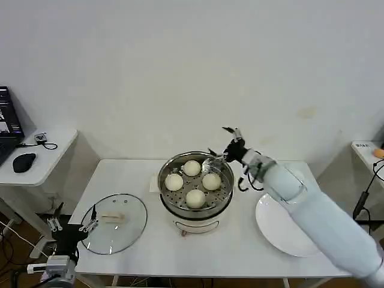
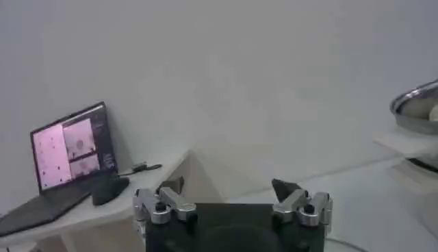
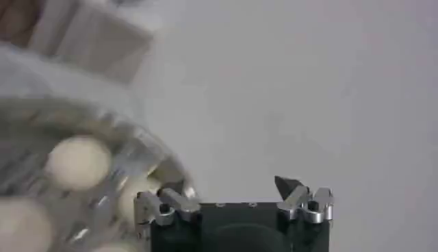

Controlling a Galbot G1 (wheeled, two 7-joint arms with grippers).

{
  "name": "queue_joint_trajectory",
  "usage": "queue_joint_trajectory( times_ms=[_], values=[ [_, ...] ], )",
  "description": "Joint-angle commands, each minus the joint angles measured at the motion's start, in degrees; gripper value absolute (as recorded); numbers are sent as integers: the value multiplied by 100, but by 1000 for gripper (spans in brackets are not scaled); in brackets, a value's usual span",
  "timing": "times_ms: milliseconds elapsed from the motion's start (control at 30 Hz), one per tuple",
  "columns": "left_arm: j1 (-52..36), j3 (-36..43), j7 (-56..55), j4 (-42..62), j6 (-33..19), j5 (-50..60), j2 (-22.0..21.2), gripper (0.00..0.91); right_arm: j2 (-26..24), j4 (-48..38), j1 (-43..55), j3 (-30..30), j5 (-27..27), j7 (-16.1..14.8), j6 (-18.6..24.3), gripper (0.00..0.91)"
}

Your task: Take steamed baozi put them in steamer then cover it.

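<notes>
Right hand [image 1: 223, 142] open, empty | above steamer [image 1: 195, 207] rim | 4 baozi [image 1: 195, 198] inside

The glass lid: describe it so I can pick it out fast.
On the white table, look to the robot's left of the shiny steel steamer holding four buns. The round clear glass lid lies flat near the left gripper. Unlike the white plate, it is see-through with a small white handle.
</notes>
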Motion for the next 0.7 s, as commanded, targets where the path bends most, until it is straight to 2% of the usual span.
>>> queue_joint_trajectory(
  times_ms=[33, 133, 200, 367, 500, 700],
  values=[
    [-171, 146, -104, 506, -316, 1785, 293, 907, 1627, 404, -3959, 4315, -249, -113, 2163, 907],
    [-284, 201, 93, 741, -600, 2915, 447, 907, 2114, 818, -4608, 4795, 137, -297, 2116, 907],
    [-334, 288, 103, 878, -646, 3438, 570, 907, 2385, 1048, -4964, 4962, 220, -288, 2122, 907],
    [-507, 565, 8, 1410, -858, 5040, 782, 907, 2577, 1398, -5620, 5199, 232, -220, 2113, 907],
    [-688, 662, -105, 1927, -1103, 5717, 726, 907, 2689, 1553, -5786, 5418, 223, -212, 2103, 907],
    [-842, 883, -193, 2432, -1148, 6384, 752, 907, 2860, 1649, -5896, 5637, 220, -226, 2073, 907]
  ],
)
